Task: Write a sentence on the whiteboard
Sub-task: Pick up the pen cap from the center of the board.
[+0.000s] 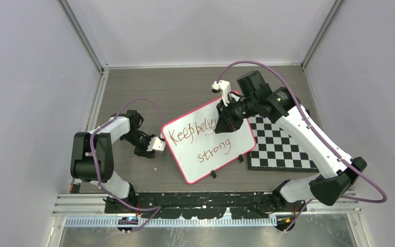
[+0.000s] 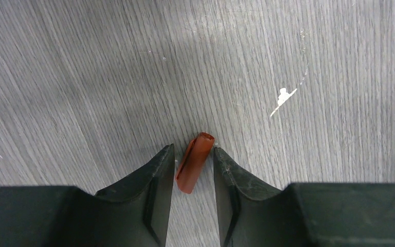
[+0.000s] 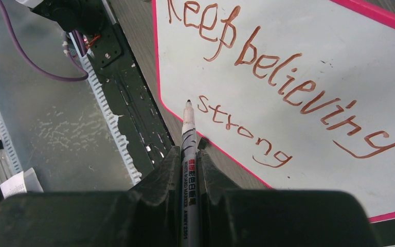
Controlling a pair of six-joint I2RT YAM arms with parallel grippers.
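Beneath the right claw [image 3: 188,150], clamped on a marker [image 3: 187,122], lies the whiteboard [image 1: 186,160]; the left claw [image 2: 193,149] is open around a cap [image 2: 193,165].

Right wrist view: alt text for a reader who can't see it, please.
The right hand grips a whiteboard marker, its uncapped tip pointing at the pink-rimmed whiteboard. The sentence on it reads "Keep believing strong" in brownish-red handwriting, on two lines.

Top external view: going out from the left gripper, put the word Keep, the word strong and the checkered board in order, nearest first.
1. The brownish-red handwritten word Keep, at the left end of the pink-rimmed white whiteboard, beside the left gripper.
2. The word strong, lower line, mid-board.
3. The black-and-white checkered board, beyond the whiteboard's right edge.
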